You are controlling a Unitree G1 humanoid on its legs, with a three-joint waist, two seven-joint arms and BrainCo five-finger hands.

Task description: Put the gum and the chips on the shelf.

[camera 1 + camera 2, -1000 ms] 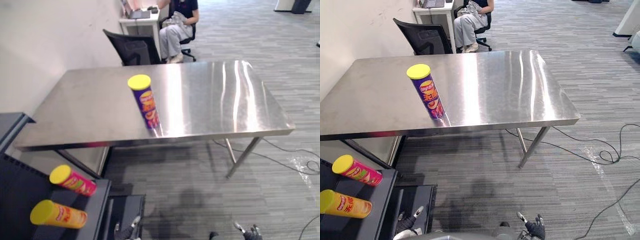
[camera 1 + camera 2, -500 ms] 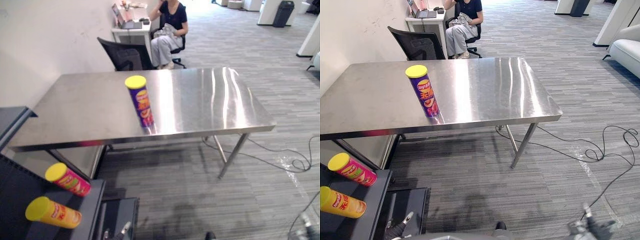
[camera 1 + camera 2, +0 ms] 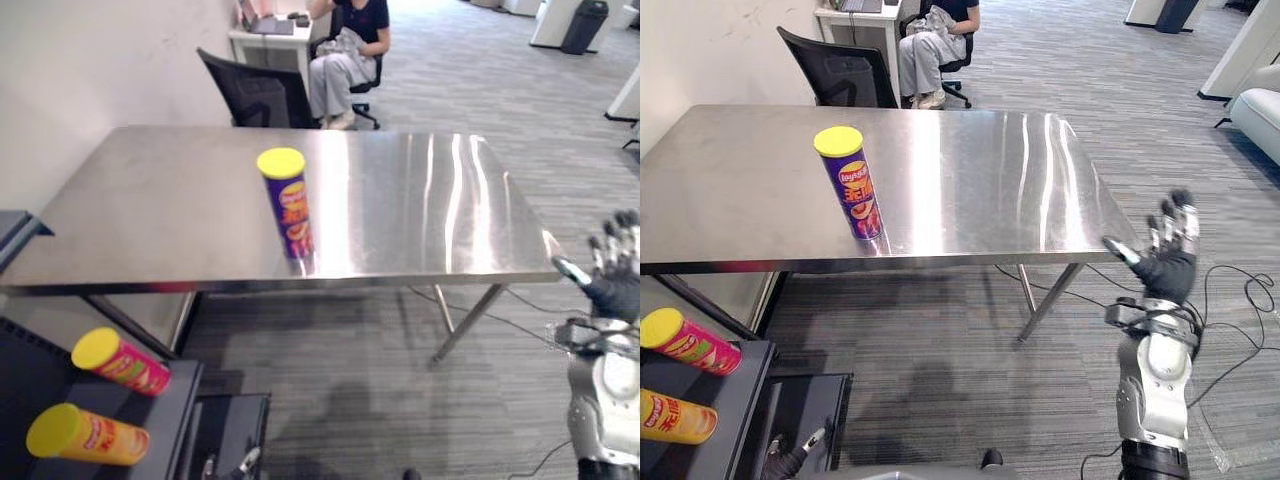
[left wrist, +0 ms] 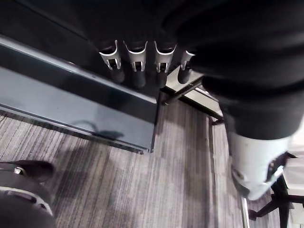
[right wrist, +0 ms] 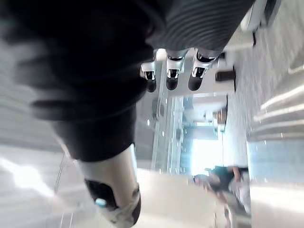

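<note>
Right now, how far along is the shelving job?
Done: a pink can and an orange can of chips stand on the shelf. In hand: nothing; the right hand is open beside the table, the left hand open low by the shelf. Left: the purple can standing on the table. Gum: cannot tell.

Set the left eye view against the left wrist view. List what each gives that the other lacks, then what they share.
The left eye view adds the steel table with a purple chips can upright on it, a pink can and an orange can standing on the dark shelf, a seated person, and the right hand raised with fingers spread. The left wrist view adds the left hand up close, fingers straight, holding nothing. Both share the shelf and the grey striped carpet.
</note>
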